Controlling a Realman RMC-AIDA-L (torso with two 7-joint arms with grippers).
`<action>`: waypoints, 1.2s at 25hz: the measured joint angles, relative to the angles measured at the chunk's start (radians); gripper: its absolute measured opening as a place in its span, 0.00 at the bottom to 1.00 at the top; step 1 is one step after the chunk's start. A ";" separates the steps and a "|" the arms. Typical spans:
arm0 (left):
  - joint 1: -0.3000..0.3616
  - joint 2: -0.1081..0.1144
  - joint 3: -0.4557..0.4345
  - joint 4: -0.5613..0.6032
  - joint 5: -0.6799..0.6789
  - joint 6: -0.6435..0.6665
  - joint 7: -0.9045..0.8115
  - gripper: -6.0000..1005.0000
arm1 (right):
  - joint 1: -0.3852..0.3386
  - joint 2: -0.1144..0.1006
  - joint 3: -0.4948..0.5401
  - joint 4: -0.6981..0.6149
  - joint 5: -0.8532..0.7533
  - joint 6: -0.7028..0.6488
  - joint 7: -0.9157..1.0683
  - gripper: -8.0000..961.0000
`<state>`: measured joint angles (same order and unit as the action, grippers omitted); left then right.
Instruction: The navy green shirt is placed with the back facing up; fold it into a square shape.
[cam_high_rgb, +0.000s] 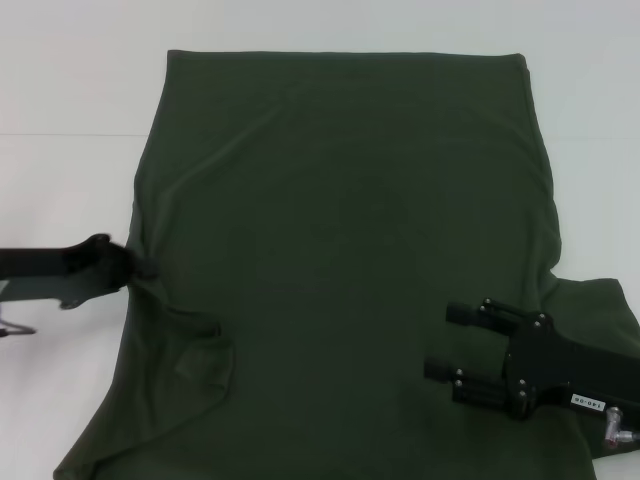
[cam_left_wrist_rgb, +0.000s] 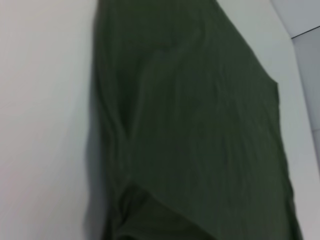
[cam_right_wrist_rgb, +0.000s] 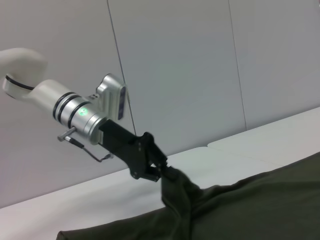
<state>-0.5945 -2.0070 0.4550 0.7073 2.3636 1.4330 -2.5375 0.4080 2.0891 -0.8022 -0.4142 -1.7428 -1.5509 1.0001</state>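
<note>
The navy green shirt (cam_high_rgb: 350, 250) lies spread over the white table, plain side up, its far edge folded straight. My left gripper (cam_high_rgb: 140, 268) is shut on the shirt's left edge, and the cloth bunches into creases there. The right wrist view shows that left gripper (cam_right_wrist_rgb: 164, 172) pinching a peak of cloth lifted off the table. In the left wrist view only the shirt (cam_left_wrist_rgb: 200, 125) shows, no fingers. My right gripper (cam_high_rgb: 447, 340) is over the shirt's near right part, open, with nothing between its fingers.
The white table (cam_high_rgb: 70, 190) shows bare to the left of the shirt and beyond its far edge. A sleeve (cam_high_rgb: 600, 310) sticks out at the right behind my right arm. A grey wall (cam_right_wrist_rgb: 200, 75) stands behind the table.
</note>
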 joint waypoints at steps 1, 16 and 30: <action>-0.011 0.000 0.000 -0.014 -0.006 -0.008 0.003 0.08 | 0.000 0.000 0.000 0.000 0.000 0.000 0.000 0.83; -0.022 -0.032 -0.002 -0.131 -0.218 -0.116 0.135 0.23 | 0.000 0.000 0.005 0.000 0.000 -0.008 0.000 0.83; 0.050 -0.037 -0.014 -0.088 -0.292 0.091 0.484 0.70 | -0.011 -0.002 0.089 0.000 0.000 -0.046 0.000 0.83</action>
<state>-0.5446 -2.0436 0.4413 0.6195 2.0719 1.5244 -2.0537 0.3965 2.0874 -0.7127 -0.4141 -1.7427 -1.5972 1.0001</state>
